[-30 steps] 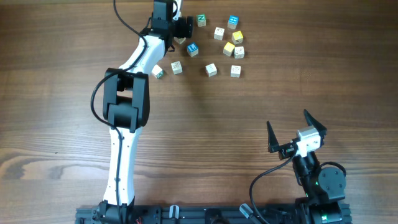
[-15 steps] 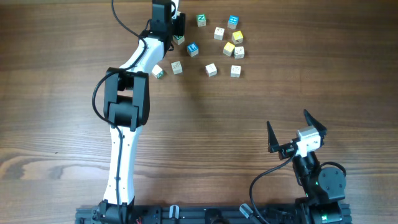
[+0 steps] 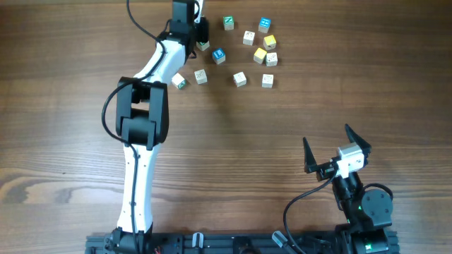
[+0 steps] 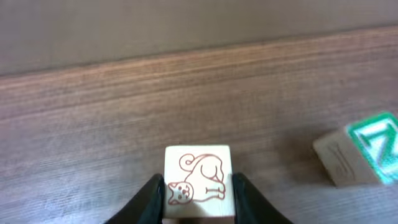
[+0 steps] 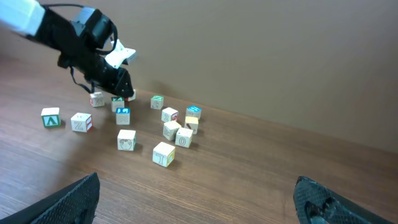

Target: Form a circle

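Left gripper (image 4: 198, 194) has just closed on a cat-marked block (image 4: 198, 174), seemingly gripping it for the unfinished circle (image 3: 260, 54); right gripper (image 3: 328, 141) waits wide open.

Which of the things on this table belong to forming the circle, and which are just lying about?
Belongs to the job:
- left hand, closed on the cat cube
- cluster of cream and yellow cubes

Probably just lying about:
- green-faced cube
- blue-faced cube
- right hand, open, far from the cubes
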Motion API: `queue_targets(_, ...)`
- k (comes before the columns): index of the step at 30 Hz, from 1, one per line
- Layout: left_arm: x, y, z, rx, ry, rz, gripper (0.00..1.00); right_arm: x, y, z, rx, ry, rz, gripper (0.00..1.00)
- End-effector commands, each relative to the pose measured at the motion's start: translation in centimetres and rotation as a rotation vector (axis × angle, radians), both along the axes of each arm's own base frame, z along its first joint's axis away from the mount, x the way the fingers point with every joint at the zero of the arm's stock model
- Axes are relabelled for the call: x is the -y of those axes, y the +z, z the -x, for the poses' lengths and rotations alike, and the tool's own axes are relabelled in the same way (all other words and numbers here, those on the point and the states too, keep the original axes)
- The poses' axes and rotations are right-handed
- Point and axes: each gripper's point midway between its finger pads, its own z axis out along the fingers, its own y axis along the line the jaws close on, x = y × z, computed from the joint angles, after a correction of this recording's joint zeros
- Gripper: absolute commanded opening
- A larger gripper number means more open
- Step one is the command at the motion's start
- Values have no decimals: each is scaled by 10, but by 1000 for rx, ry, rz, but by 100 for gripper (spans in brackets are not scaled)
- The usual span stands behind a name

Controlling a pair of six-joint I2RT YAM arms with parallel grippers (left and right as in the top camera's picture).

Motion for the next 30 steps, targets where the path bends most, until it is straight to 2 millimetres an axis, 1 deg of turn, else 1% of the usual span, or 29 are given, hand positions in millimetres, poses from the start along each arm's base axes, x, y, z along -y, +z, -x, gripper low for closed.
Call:
queue_targets(1,-4,64,6,31,13,1,29,2,1,0,7,-8,-1,100)
queue_targets(3,-6,80,16,8,13,-5,29,2,1,0,8,-8,-1,100)
queue_targets(7,-8,110,25,16,13,-3,30,2,1,0,7,-8,-1,100)
queue_targets(9,-9,119,29,12,13,-3,31,2,1,0,7,-8,-1,100)
queue_targets(10,-10,119,31,3,13,-6,35,2,1,0,8,-8,-1,100)
queue_targets(11,-10,117,33,-9,13,-8,41,2,1,0,7,-8,-1,100)
queue_targets(12,-11,113,36,-26,13,-12,42,2,1,0,7,-8,-1,100)
queue_targets(14,-12,109,40,-52,13,-18,41,2,1,0,8,-8,-1,100)
queue_targets(17,-12,106,42,-64,13,-20,37,2,1,0,8,-8,-1,100)
queue_targets(18,-12,104,43,-71,13,-21,38,2,1,0,7,-8,-1,100)
queue_targets(19,-12,102,43,-75,13,-22,49,2,1,0,7,-8,-1,100)
queue_targets(21,-12,99,43,-77,13,-23,56,2,1,0,7,-8,-1,100)
queue_targets(22,-12,96,43,-82,13,-24,63,2,1,0,7,-8,-1,100)
queue_targets(23,-13,89,44,-98,14,-27,66,2,1,0,8,-8,-1,100)
queue_targets(24,-13,84,45,-111,15,-30,67,2,1,0,8,-8,-1,100)
queue_targets(25,-16,77,47,-130,20,-38,64,2,1,0,8,-8,-1,100)
queue_targets(26,-22,69,47,-147,72,-38,64,2,1,0,8,-8,-1,100)
queue_targets(27,-29,59,46,-164,140,-29,67,2,1,0,8,-8,-1,100)
queue_targets(28,-33,51,45,-176,180,-14,68,2,1,0,7,-8,-1,100)
queue_targets(30,-38,28,43,-212,264,53,68,2,1,0,7,-8,-1,100)
